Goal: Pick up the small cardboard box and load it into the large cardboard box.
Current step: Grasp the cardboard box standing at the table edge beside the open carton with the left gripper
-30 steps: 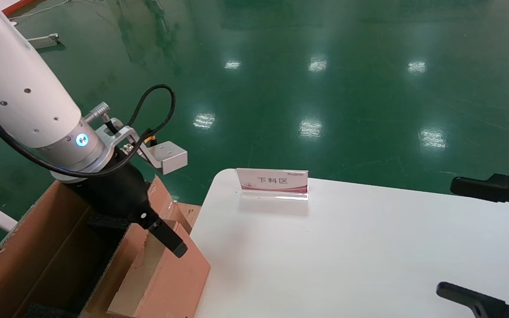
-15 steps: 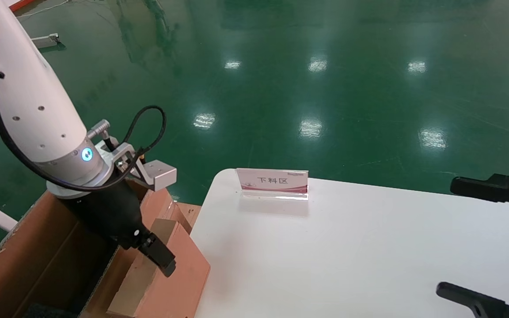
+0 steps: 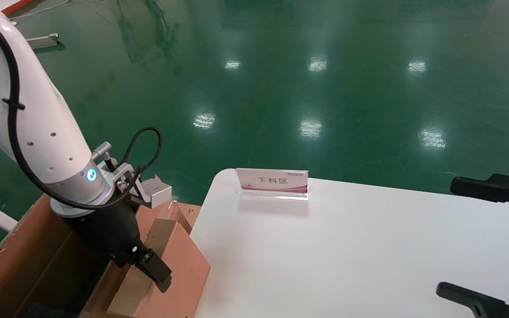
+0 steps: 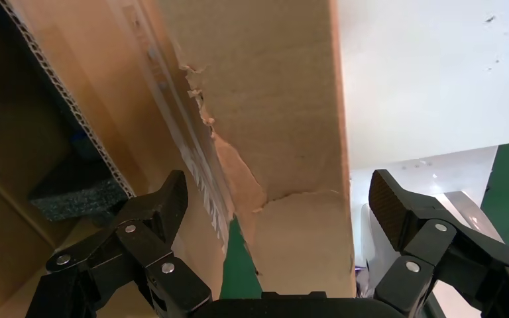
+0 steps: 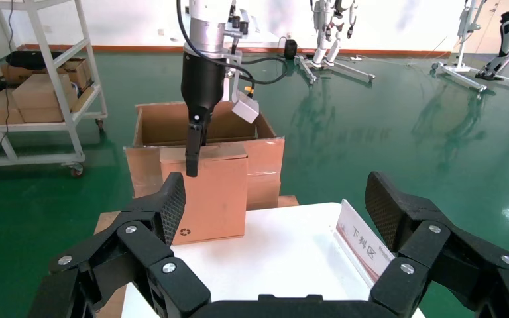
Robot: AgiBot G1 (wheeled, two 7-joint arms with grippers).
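The small cardboard box is a reddish-brown oblong carton with a wide pale tan tape strip along its top. In the left wrist view the strip is torn and ragged along one side. A small recycling mark is printed low on the side seen from the right wrist view. The box stands on the left end of the white table, close against the large cardboard box.

The left gripper hangs just above the top of this small box. Its fingers are spread wide, one on each side of the tape strip, and they do not touch the cardboard.

The large box is open, with tall flaps, clear tape on one flap edge and a black foam block inside.

The right gripper is over the right part of the table, also spread apart and holding nothing. A small sign stand with Chinese characters is at the far edge of the table.
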